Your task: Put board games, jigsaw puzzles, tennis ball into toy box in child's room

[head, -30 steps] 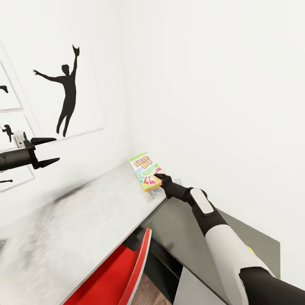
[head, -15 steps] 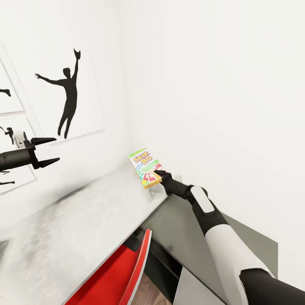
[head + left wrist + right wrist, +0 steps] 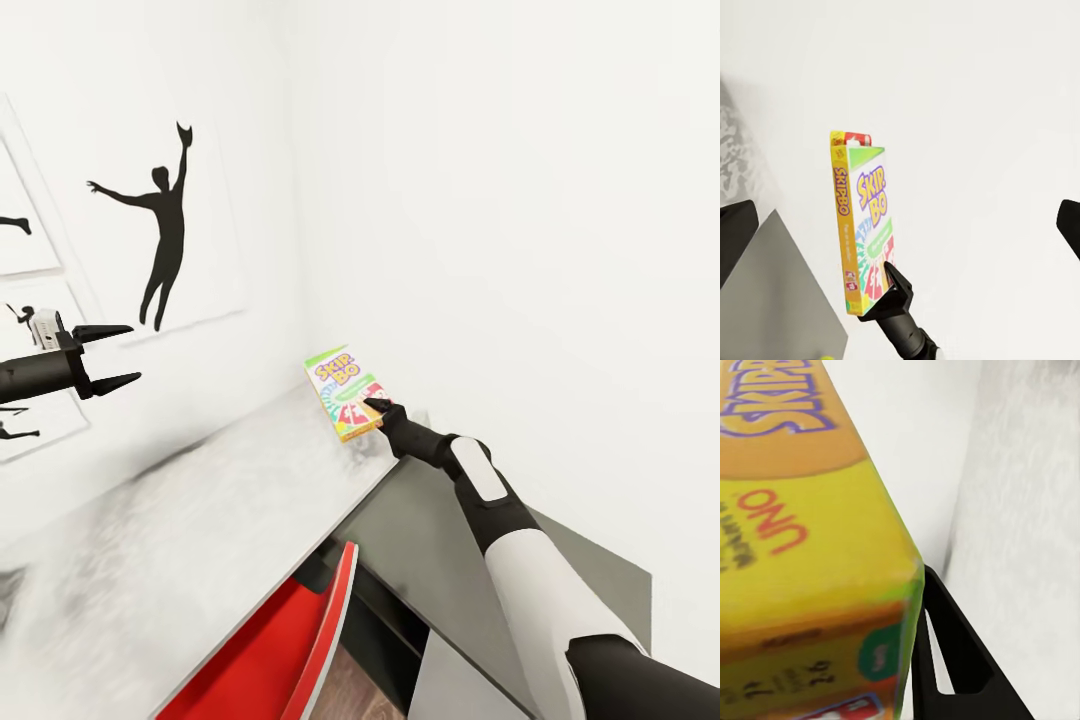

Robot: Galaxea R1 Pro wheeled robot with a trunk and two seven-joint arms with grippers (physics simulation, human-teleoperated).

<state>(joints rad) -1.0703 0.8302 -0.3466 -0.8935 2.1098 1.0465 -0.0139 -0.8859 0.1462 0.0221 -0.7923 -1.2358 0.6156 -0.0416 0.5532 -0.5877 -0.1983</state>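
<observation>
The orange-green Skip-Bo board game [image 3: 338, 384] hangs tilted just above the far corner of the white table [image 3: 240, 490], close to the wall. My right gripper [image 3: 378, 408] is shut on its lower edge. In the left wrist view the same box [image 3: 866, 225] stands upright with a black finger [image 3: 894, 289] of the right gripper pressed on its face. Up close in the right wrist view, the box's yellow side [image 3: 802, 532] lies against one black finger [image 3: 952, 660]. My left gripper [image 3: 134, 352] is open in the air at the left, holding nothing.
A red chair [image 3: 290, 640] is tucked under the table's near edge. A flat grey tabletop beside the white table lies under my right arm. Framed silhouette pictures [image 3: 165, 220] hang on the left wall, and a bare white wall stands behind the table.
The right gripper has raised the Skip-Bo box a little above the table corner. The left gripper has stayed where it was. The view has shifted slightly.
</observation>
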